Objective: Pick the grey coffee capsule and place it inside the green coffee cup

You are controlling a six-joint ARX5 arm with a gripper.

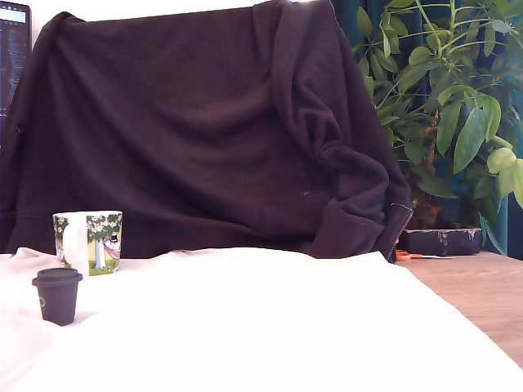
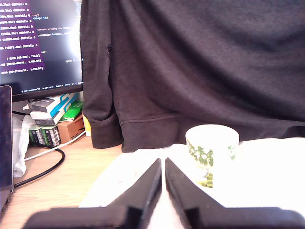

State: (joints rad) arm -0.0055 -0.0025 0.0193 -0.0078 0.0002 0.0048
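Grey coffee capsule stands on the white cloth over the worktop, just in front of the green coffee cup. Your claw is closed and empty, so spread it first, then descend squarely over the lid.

The monitor is cut off at the wrist view's edge, its text too small to read, while a dark garment hides whatever stands behind it.

dark grey capsule, white mug with green trees, white cloth
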